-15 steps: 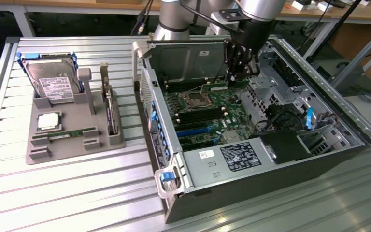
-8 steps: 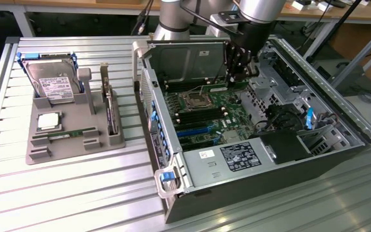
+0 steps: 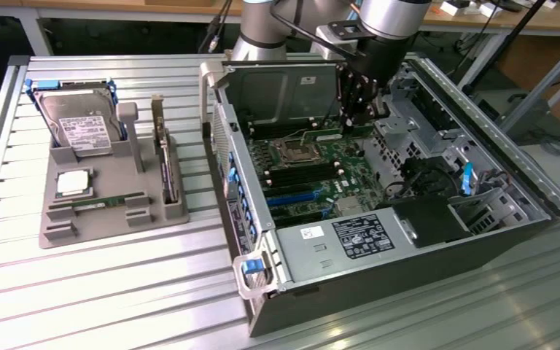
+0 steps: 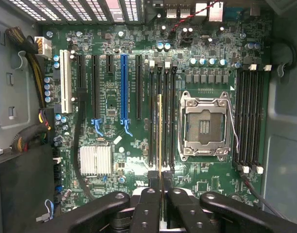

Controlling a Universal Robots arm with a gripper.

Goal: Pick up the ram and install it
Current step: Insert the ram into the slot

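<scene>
My gripper (image 4: 161,180) has its fingers (image 4: 149,204) nearly closed, pinching the ram (image 4: 160,131) edge-on, lined up along the memory slots (image 4: 166,116) beside the CPU socket (image 4: 205,125) inside the case.

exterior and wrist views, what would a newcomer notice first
The open computer case, with the robot arm reaching down into it. Its gripper is shut on the ram, held edge-on in line with the memory slots beside the empty processor socket. A grey tray with a hard drive sits at the exterior view's left.
</scene>
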